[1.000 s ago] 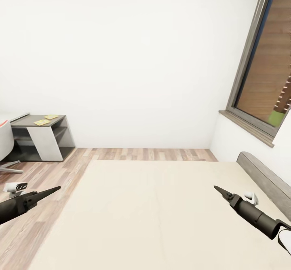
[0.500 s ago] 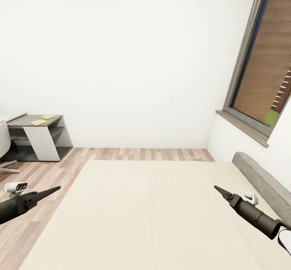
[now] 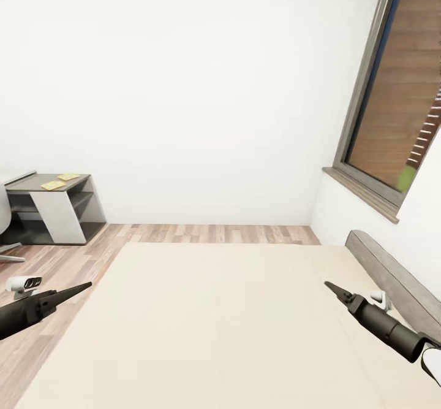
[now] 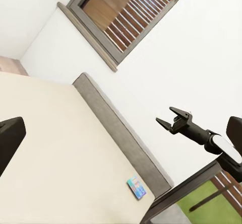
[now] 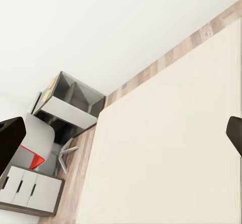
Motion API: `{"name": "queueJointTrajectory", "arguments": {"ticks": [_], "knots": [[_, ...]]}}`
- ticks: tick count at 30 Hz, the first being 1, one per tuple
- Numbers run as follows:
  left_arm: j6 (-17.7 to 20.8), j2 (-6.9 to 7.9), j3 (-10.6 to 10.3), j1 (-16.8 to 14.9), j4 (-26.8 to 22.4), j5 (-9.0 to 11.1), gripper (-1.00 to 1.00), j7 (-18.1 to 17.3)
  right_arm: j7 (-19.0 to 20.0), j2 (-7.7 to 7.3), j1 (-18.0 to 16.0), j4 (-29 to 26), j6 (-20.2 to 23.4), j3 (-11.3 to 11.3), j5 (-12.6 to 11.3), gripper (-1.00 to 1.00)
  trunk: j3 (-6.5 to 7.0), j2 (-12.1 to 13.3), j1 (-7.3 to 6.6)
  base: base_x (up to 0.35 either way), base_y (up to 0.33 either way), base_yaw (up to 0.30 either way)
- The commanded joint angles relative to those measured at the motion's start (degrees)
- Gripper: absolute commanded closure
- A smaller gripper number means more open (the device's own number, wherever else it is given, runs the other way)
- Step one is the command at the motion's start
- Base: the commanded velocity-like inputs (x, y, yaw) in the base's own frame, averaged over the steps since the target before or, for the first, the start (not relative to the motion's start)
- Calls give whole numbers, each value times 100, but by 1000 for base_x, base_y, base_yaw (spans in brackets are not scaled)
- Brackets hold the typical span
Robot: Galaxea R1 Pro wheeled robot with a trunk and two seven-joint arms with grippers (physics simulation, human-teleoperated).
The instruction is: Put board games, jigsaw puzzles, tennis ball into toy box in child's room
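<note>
While I stand at the bed [image 3: 233,329] with nothing in hand, only my right gripper hovers over the cream mattress. The right gripper [image 3: 329,285] has its fingers apart, as my left wrist camera shows plainly. The left gripper [image 3: 86,285] looks spread too, since its dark fingers sit at opposite edges of its own view.

One small blue board game [image 4: 136,188] lies flat on the mattress, right against the grey headboard [image 3: 386,271]. Its long side seems to run along that board, though it is too small to be sure. The headboard runs down my right side, so I judge the right arm the nearer one, though reaching inward and forward, away from that edge.

The jigsaw puzzles [image 3: 61,181] show as yellow patches on the dark end of the table [image 3: 30,183], far off to my left.
</note>
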Motion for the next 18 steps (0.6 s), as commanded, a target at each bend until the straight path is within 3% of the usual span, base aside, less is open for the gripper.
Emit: {"name": "queueJointTrajectory", "arguments": {"ticks": [1, 18], "knots": [[61, 1, 1, -5, -2, -7, -100, -24, 5, 0, -5, 1, 39, -8, -30, -100, -13, -13, 4, 0, -158, 0], [60, 1, 1, -5, -2, -7, -100, -24, 5, 0, -7, 8, 39, -8, -30, -100, -13, -13, 4, 0, -138, 0]]}}
